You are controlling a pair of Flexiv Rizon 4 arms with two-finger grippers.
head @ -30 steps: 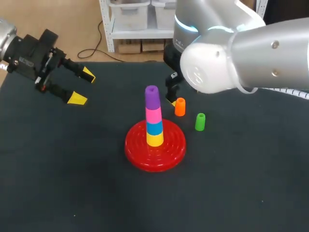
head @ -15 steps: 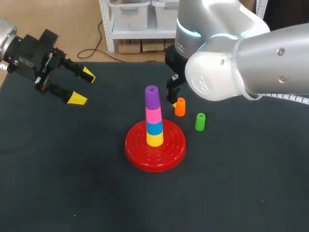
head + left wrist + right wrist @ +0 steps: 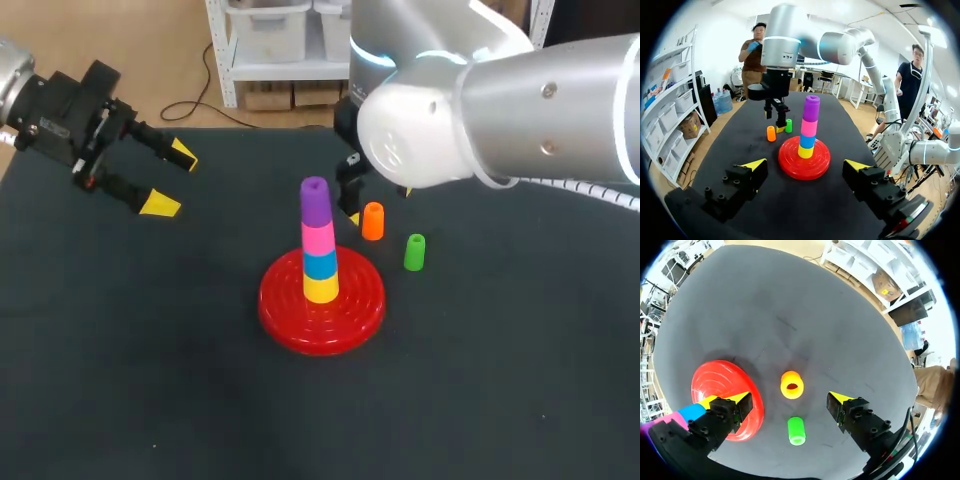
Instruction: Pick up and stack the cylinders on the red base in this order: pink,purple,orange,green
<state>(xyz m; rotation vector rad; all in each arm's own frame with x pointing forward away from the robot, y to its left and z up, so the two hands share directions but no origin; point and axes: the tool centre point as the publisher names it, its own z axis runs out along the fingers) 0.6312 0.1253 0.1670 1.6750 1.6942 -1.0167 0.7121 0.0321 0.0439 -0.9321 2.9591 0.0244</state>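
Above the orange cylinder (image 3: 791,384), right jaws open (left jaws open, well apart): off-centre descent could topple it against the green cylinder (image 3: 797,430) nearby.

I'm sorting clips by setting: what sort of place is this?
Likely a robotics lab bench: the left gripper and right gripper of two arms over a dark table, and a stacking toy, a red base with an orange cylinder and green cylinder beside it.

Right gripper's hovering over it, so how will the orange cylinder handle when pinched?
The orange cylinder looks like hollow, rigid plastic, so it is probably light and stiff. Standing upright on a small footprint, it could tip from an off-centre nudge, then roll. Its smooth sides may slip.
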